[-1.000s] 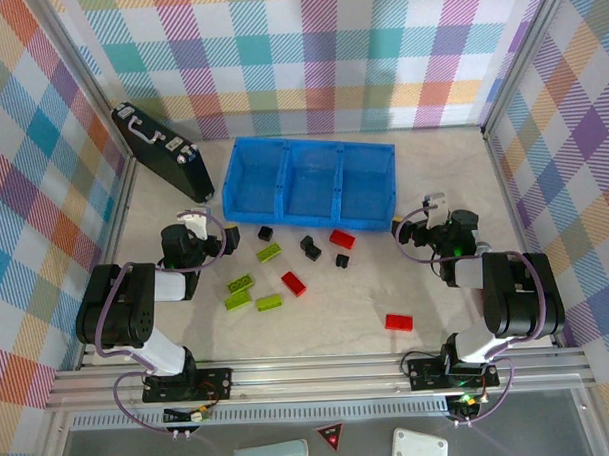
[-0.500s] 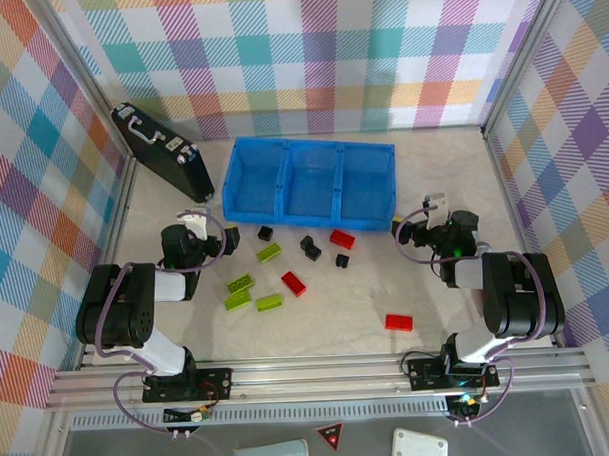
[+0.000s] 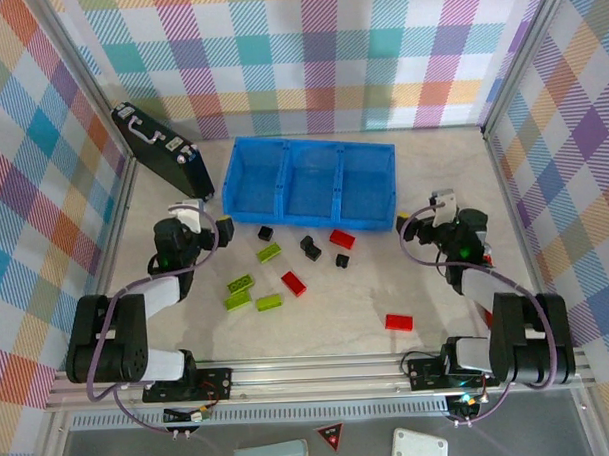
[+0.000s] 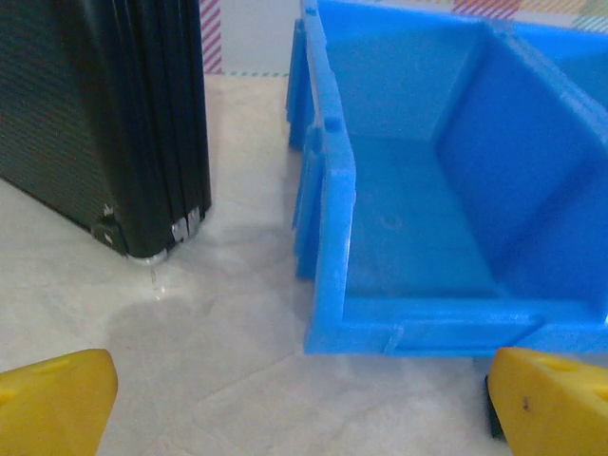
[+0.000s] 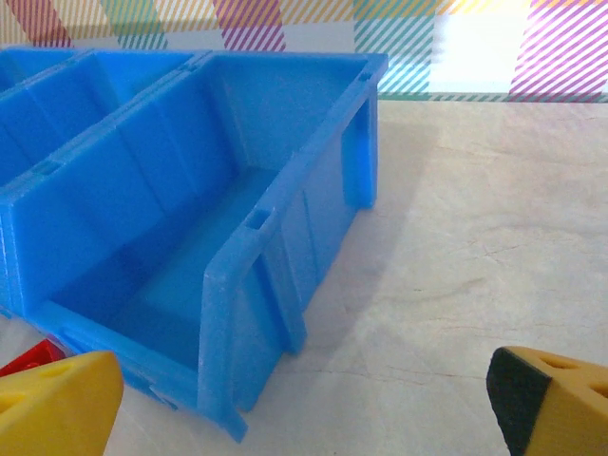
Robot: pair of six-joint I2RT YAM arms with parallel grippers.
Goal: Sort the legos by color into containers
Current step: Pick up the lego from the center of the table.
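The legos lie loose on the table in front of the blue three-compartment containers: lime-green ones, red ones and black ones. My left gripper hovers open off the containers' near left corner, with nothing between its yellow fingertips. Off the near right corner, my right gripper is also open and empty. A red lego peeks in beside its left fingertip.
A black briefcase with silver latches leans at the back left, close to the left gripper. Checked walls enclose the table on three sides. Bare tabletop lies to the right of the containers.
Both arms have raised their grippers a little. The left gripper has shifted slightly back and left, the right gripper slightly right. The legos have not moved.
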